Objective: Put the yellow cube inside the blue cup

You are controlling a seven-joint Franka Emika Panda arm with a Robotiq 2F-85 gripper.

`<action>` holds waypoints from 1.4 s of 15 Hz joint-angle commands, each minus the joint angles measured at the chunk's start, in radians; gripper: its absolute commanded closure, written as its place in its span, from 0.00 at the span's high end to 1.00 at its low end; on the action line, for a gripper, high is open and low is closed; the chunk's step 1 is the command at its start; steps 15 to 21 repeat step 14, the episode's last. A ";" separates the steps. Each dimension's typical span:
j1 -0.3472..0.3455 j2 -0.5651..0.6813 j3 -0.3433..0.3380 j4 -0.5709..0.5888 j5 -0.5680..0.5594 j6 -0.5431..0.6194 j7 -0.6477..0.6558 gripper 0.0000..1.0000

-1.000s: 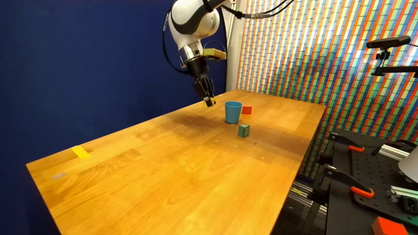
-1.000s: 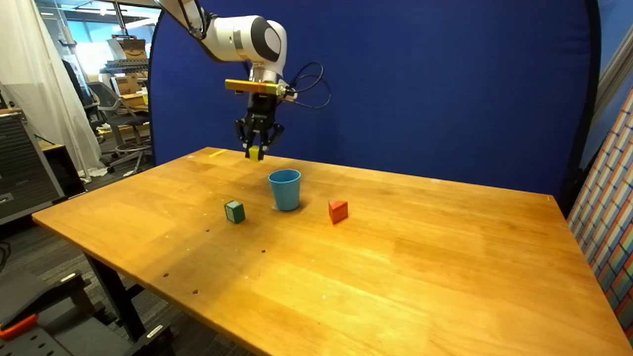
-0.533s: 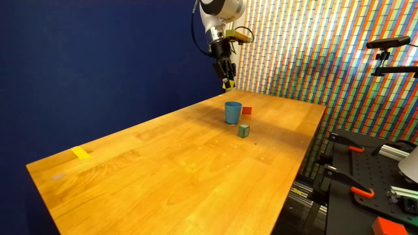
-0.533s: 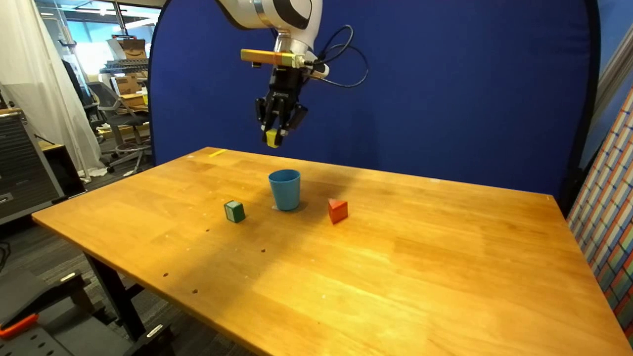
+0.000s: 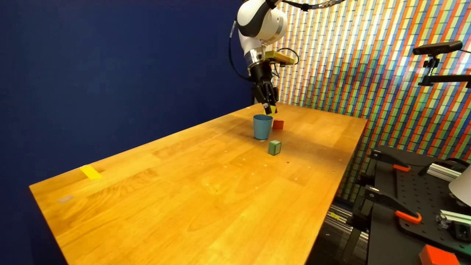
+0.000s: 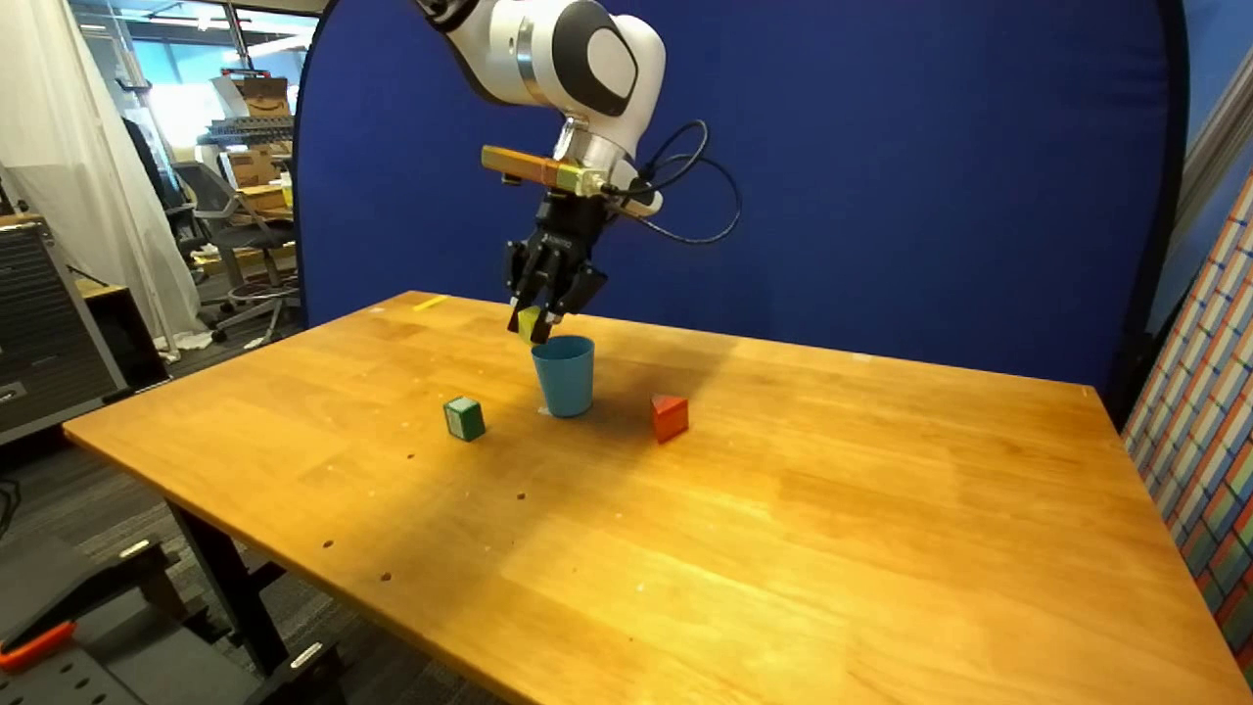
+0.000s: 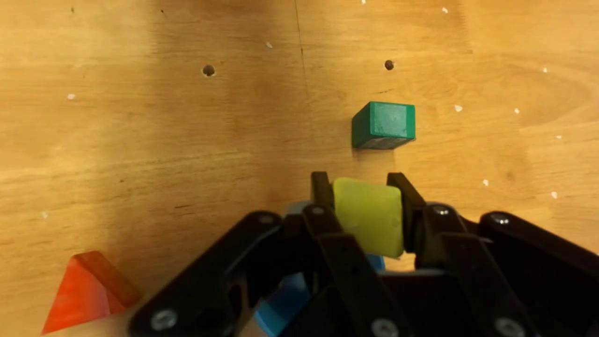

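Note:
My gripper (image 6: 528,327) is shut on the yellow cube (image 7: 369,215), which sits between the two fingertips. The cube also shows in both exterior views (image 5: 273,110) (image 6: 529,322). The blue cup (image 6: 565,382) stands upright on the table. In an exterior view the cube is just above and left of the cup's rim; in an exterior view (image 5: 262,127) the fingertips are just above and right of the rim. In the wrist view the cup (image 7: 281,304) is mostly hidden behind the gripper's fingers. Whether the cube is over the opening I cannot tell.
A green block (image 6: 464,418) stands near the cup, also in the wrist view (image 7: 390,122). A red block (image 6: 670,419) stands on the cup's other side. Yellow tape (image 5: 91,171) lies at the table's edge (image 5: 121,150). A blue backdrop (image 6: 881,176) stands behind.
The gripper, holding the yellow cube, first rose and moved rightward in both exterior views. It then came down close to the cup's rim. The cup and blocks have not moved.

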 commanded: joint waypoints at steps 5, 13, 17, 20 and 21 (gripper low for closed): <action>-0.017 -0.066 0.004 -0.055 0.039 0.008 -0.045 0.96; -0.015 -0.139 0.005 -0.111 0.046 -0.001 -0.174 1.00; -0.015 -0.148 0.005 -0.121 0.046 -0.001 -0.176 1.00; -0.015 -0.148 0.005 -0.121 0.046 -0.001 -0.176 1.00; -0.015 -0.148 0.005 -0.121 0.046 -0.001 -0.176 1.00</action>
